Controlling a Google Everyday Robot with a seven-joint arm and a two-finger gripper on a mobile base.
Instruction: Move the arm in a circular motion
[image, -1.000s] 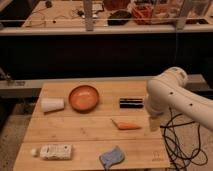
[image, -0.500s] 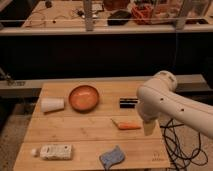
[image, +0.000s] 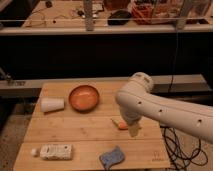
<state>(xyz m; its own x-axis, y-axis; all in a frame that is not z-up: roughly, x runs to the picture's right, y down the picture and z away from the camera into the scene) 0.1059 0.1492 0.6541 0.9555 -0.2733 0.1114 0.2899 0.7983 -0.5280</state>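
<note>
A light wooden table (image: 75, 131) fills the middle of a dim workshop, with a cluttered bench running along the wall behind it. The arm (image: 156, 111), a thick cream-white limb of rounded segments dotted with small dark marks, reaches in from the right edge and bends at a bulbous joint above the table's right half. From that joint its last section drops toward the boards.

A shallow orange bowl (image: 84, 97) sits upright near the table's back edge, left of the arm and apart from it. A white cup (image: 52, 104) lies on its side just beside the bowl, further left. Along the front edge rest a white bottle (image: 54, 151) at the left and a crumpled blue cloth (image: 113, 156) nearer the middle. Dark cables (image: 175, 145) trail over the floor off the right side.

The gripper (image: 132, 131) hangs at the arm's tip, high over the table's right-centre. It is well above a small orange carrot-like piece (image: 120, 124) and seems to carry nothing. Whether it is spread or pressed together cannot be told from here.

As for the circling, one instant gives little to go on. The arm is plainly extended over the table and posed as if somewhere along a sweep. No mark shows where the loop begins or ends, so the share done and the share left are open. The remaining work looks like sheer motion through clear air above the tabletop items.
</note>
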